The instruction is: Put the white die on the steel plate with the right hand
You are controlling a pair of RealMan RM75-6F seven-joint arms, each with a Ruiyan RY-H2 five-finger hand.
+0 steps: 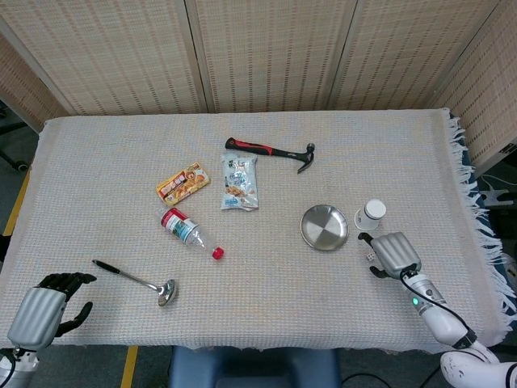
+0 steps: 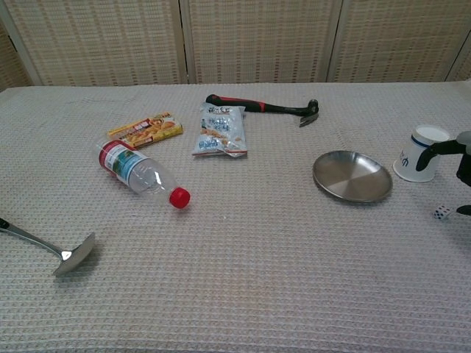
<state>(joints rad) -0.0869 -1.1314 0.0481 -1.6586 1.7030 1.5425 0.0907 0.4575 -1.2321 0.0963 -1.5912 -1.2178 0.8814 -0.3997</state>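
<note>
The small white die [image 1: 369, 257] [image 2: 442, 212] lies on the cloth just right of the round steel plate [image 1: 325, 227] [image 2: 352, 176]. My right hand [image 1: 393, 253] hovers right over and beside the die, its dark fingers [image 2: 437, 146] spread and pointing down, holding nothing. In the chest view only those fingers show, at the right edge above the die. At the table's front left corner my left hand [image 1: 39, 314] rests empty with its fingers loosely bent.
A white paper cup [image 1: 371, 214] [image 2: 422, 153] stands just behind the die, close to my right hand. Further left lie a hammer [image 1: 271, 151], a snack bag [image 1: 240, 183], an orange packet [image 1: 182, 183], a plastic bottle [image 1: 188, 231] and a metal ladle [image 1: 137, 280].
</note>
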